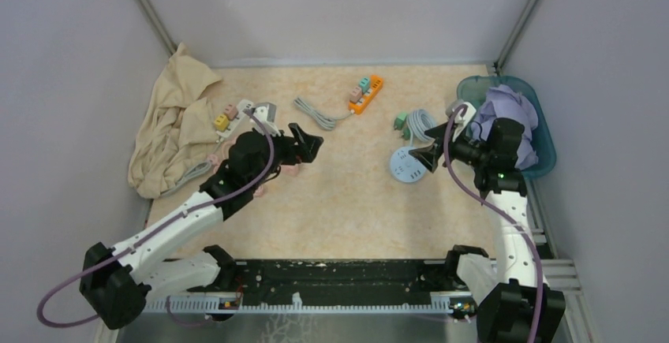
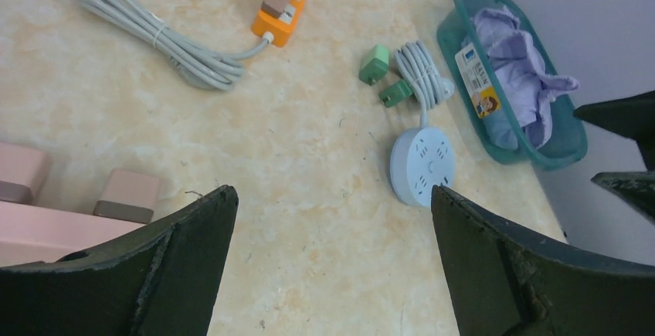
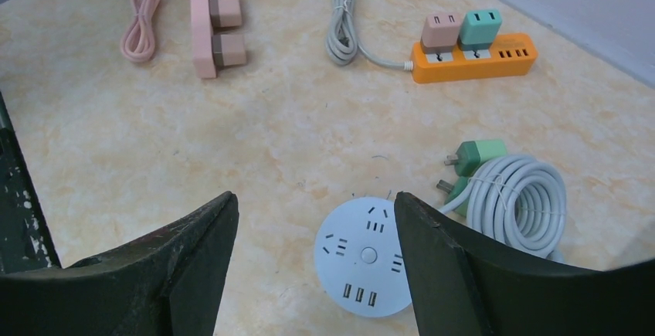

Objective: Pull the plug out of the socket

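Observation:
An orange power strip (image 1: 367, 95) lies at the back middle, with a pink plug (image 3: 441, 29) and a teal plug (image 3: 480, 24) seated in it. A pink strip (image 3: 201, 27) carries brownish plugs (image 3: 228, 49). It lies just under my left gripper (image 1: 306, 142), which hangs open over bare table (image 2: 332, 191). My right gripper (image 1: 424, 154) is also open and holds nothing. It hovers above a round pale socket (image 3: 363, 257) that has no plug in it (image 3: 315, 195). Two green plugs (image 3: 479, 154) lie loose beside a coiled white cable (image 3: 525, 197).
A white strip (image 1: 244, 110) with a yellow plug (image 1: 222, 122) and a pink plug sits at the left, against a beige cloth (image 1: 170, 122). A teal basket (image 1: 544, 154) holding a purple cloth (image 1: 505, 106) stands at the right wall. The orange strip's grey cable (image 1: 312, 112) lies bundled.

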{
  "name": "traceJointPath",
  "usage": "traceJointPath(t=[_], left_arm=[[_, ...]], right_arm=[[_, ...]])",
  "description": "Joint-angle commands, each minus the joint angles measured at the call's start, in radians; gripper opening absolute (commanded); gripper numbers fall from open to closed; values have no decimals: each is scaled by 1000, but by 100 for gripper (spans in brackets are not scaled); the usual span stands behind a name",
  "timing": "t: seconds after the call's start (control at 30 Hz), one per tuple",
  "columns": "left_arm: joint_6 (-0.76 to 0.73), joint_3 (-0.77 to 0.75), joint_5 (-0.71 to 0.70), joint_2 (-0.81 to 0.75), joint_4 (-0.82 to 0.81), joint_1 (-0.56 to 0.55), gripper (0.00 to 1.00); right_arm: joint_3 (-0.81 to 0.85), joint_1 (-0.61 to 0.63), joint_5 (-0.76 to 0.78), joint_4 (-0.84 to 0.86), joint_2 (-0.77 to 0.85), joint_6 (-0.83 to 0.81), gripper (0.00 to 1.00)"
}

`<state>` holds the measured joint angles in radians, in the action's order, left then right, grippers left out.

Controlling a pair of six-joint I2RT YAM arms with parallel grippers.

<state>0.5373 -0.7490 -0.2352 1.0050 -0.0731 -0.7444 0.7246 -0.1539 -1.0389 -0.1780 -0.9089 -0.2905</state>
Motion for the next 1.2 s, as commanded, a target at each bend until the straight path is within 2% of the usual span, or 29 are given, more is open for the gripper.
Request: traceJointPath(t=[0.0,0.2,0.37,0.5,0.57,0.7,0.83,0.93,1.07,1.17], left_arm=[[-34,32,267,71,-158,80,100],[-377,-141,569,375,-227,196,93],[-534,-383,667,633,-161,240,96],[-562,-618,716,834,-54,261,95],[-557,-689,736,916,-74,263,94],[-540,-703,751,998,-245,262,85],[-523,-724,691,1064,-331,262,86],[-512,-788,675,1128,-301,262,88],[-508,-928,670,1226,-182,262,90],[-518,-1008,619,1277,-91,260,99]], right_arm=[[4,-10,-3,74,19,61,74],[-9,-10,-19,106,44,96,73],[-19,-10,-23,126,54,114,73],[-21,-10,-14,130,54,114,73],[-22,-10,-11,133,56,114,73],[-23,-11,-11,136,51,118,73],[-23,-10,-15,139,52,121,73],[-24,-10,-6,138,52,115,73],[-22,-10,-9,136,45,114,73],[-22,-10,-6,135,44,111,73]])
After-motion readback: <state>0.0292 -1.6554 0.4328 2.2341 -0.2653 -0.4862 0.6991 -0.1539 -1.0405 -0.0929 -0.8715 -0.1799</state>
